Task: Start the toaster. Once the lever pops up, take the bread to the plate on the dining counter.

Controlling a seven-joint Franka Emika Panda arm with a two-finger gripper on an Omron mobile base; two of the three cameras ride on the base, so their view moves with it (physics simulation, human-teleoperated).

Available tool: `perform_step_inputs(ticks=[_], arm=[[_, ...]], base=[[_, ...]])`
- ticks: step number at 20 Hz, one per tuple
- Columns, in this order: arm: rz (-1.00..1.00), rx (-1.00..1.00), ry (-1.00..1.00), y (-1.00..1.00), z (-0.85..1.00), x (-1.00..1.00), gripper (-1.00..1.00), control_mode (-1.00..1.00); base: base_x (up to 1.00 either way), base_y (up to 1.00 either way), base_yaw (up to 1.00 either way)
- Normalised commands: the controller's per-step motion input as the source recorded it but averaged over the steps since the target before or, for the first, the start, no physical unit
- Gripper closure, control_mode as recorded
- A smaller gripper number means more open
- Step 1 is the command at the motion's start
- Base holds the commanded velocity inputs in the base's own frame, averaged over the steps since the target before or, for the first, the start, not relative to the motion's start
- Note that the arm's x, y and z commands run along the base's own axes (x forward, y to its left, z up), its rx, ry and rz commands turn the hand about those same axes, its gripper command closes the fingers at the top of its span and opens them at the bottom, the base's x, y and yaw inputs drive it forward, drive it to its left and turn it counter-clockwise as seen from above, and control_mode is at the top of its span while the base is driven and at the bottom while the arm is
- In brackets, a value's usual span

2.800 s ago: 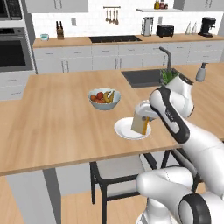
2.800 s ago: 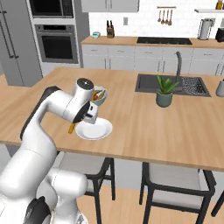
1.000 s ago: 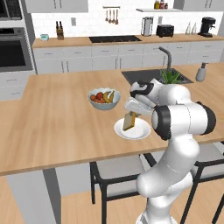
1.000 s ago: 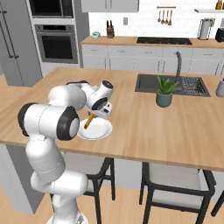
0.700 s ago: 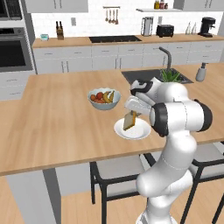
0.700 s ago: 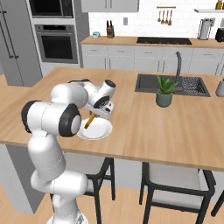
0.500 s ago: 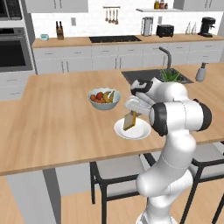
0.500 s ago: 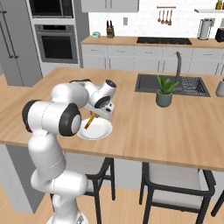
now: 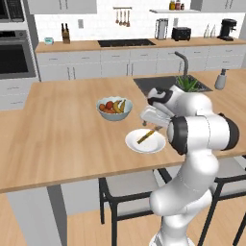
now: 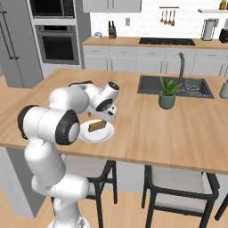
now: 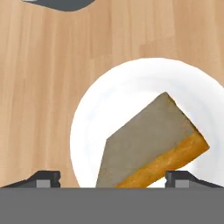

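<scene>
Bread [image 11: 151, 142] lies tilted on plate [image 11: 113, 94], counter [image 9: 62, 134]. Gripper [image 11: 113, 178] jaws wide apart, holding nothing. You risk snagging slice if you lift skewed; retract straight up.

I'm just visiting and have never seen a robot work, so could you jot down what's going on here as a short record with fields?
bread: on the plate, lying tilted, one edge raised
plate: white, on the dining counter
gripper: open above the bread, a fingertip on either side, not gripping it
fruit bowl: beside the plate, apart from it
potted plant: by the sink
</scene>
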Motion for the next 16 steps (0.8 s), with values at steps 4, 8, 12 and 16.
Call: perform_step_inputs(ticks=[4,8,12,16], arm=[[-0.04,-0.01,0.00,-0.04,0.39,-0.29,-1.00,-1.00],[-0.07,-0.02,0.02,-0.02,0.55,-0.22,-1.00,-1.00],[-0.07,-0.05,0.07,0.00,0.59,-0.26,-1.00,-1.00],[-0.04,-0.12,0.07,-0.03,0.58,-0.59,-1.00,-1.00]], base=[[0.00,0.00,0.00],[0.00,0.00,0.00],[0.00,0.00,0.00],[0.00,0.00,0.00]])
